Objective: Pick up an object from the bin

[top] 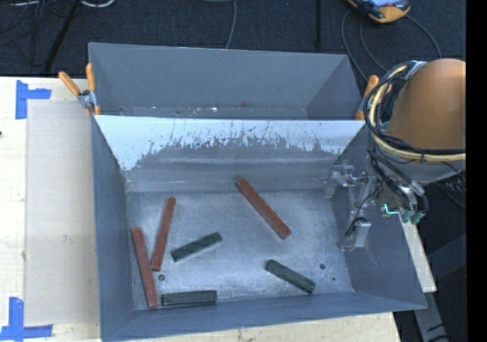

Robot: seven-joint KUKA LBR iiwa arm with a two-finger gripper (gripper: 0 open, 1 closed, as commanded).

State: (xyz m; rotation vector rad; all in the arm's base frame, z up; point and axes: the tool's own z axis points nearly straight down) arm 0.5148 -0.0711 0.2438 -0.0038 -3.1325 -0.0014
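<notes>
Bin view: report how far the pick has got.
Done: nothing lifted; three reddish-brown bars and three dark bars lie on the floor of the bin. In hand: the claw hangs by the right wall, apart from the nearest dark bar. Left: grasp a bar and lift it.

orange cover (pixel 434 104) of arm (pixel 384 180): cut off at right | bin (pixel 221 78) right rim: partly hidden behind arm

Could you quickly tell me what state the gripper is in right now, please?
Gripper: cannot be told whether open or closed; it sits by the right wall of the bin, apart from the nearest dark bar.
</notes>
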